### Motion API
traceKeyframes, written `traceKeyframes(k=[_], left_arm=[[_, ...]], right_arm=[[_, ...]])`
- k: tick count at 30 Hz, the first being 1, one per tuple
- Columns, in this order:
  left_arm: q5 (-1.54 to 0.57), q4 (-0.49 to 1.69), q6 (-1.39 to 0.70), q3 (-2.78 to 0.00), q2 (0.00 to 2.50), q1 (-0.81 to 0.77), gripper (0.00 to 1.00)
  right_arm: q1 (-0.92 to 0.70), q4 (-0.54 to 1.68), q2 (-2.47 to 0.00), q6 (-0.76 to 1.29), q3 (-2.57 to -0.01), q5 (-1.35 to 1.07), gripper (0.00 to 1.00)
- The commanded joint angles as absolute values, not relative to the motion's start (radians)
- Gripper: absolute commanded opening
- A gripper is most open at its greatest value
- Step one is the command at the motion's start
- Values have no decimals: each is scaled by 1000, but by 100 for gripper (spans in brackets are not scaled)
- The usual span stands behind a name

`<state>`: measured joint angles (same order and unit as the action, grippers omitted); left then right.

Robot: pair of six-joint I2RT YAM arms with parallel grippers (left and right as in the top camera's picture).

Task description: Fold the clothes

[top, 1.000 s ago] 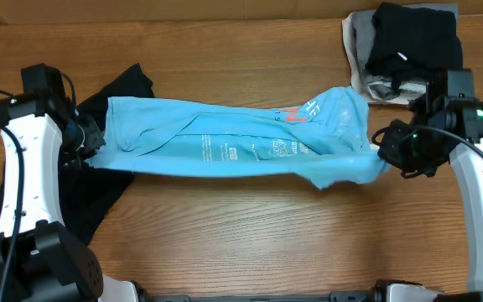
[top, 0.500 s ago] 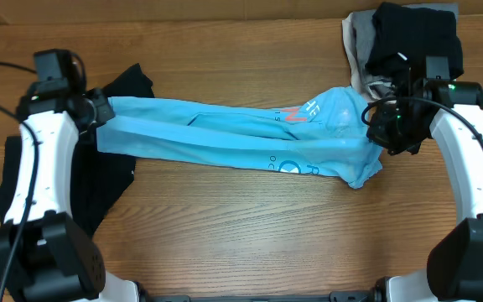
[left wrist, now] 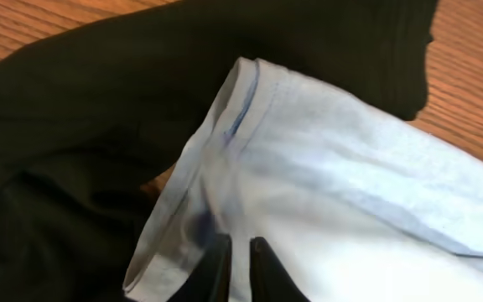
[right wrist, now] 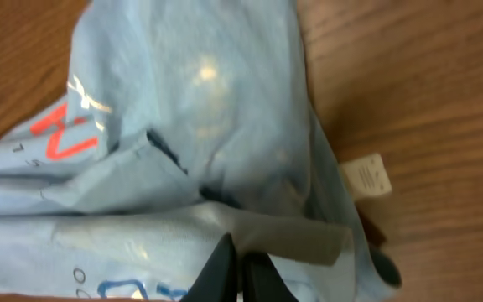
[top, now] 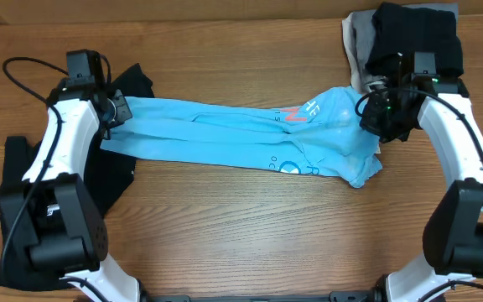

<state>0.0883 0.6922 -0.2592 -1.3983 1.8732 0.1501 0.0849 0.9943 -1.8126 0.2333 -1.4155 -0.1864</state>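
**One blue T-shirt (top: 225, 138) laid long across the table (top: 241, 243)**

Counting first: one blue T-shirt, one black top (top: 111, 197), one pile (top: 405, 46) of dark and grey clothes, two arms, two pincers, one wooden table.

From above: blue T-shirt bunched into a long strip, running from 9 o'clock to 3 o'clock across the middle of the table. White and red-orange letters near its 2 o'clock end. Left end lying on top of the black top. Black top spread out at 9 o'clock, under the left arm (top: 57, 159), reaching down to 7 o'clock.

Left gripper (top: 117, 111) at 10 o'clock, right at the shirt's left edge. From the left wrist: two dark fingers (left wrist: 267, 277) almost together, with only a thin slit between, held above the table near the pale cloth's hem. Cannot tell if any cloth sits in that slit.

Right gripper (top: 374, 113) at 2 o'clock, on the shirt's right end. From the right wrist: jaws tight together, pinching a fold of the blue cloth. One white tag (right wrist: 366, 176) at 2 o'clock from the fingertips, at the shirt's edge, over bare wood.

In the way: the pile at 1 o'clock, just behind the right gripper and close to the right arm (top: 464, 159). Black top under the left arm and under the shirt's left end. One black cable (top: 23, 63) looping out at 10 o'clock beside the left arm.
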Motion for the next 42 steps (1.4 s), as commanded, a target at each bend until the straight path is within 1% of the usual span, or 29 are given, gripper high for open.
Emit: traceKeyframes(k=[1, 2, 3, 4, 6, 7, 8, 10, 17, 23, 32, 42], left_arm=[[115, 670, -270, -1393, 1903, 152, 16], [115, 659, -270, -1393, 1906, 152, 25], [115, 653, -270, -1393, 1908, 152, 32], [115, 649, -270, -1394, 1908, 152, 54], [115, 647, -270, -1394, 1908, 153, 77], [115, 649, -270, -1394, 1907, 155, 87], [115, 654, -270, -1396, 1907, 159, 93], [110, 681, -270, -1413, 1907, 168, 100], [62, 901, -239, -1577, 1907, 189, 100], [16, 1037, -205, -1697, 1907, 180, 100], [3, 1074, -188, -1721, 1907, 168, 100], [3, 1074, -186, -1721, 1907, 168, 100]], right_arm=[[91, 961, -1814, 208, -1433, -196, 4], [91, 947, -1814, 195, -1433, -197, 4], [91, 944, -1814, 176, -1433, -204, 7], [91, 947, -1814, 150, -1433, -212, 29], [91, 971, -1814, 119, -1433, -210, 71], [91, 984, -1814, 108, -1433, -211, 81], [91, 1000, -1814, 101, -1433, -209, 88], [92, 1032, -1814, 99, -1433, -187, 93], [92, 1080, -1814, 105, -1418, -159, 100], [92, 1028, -1814, 135, -1358, -159, 100], [92, 953, -1815, 130, -1312, -159, 100], [92, 823, -1816, 126, -1196, -186, 100]])
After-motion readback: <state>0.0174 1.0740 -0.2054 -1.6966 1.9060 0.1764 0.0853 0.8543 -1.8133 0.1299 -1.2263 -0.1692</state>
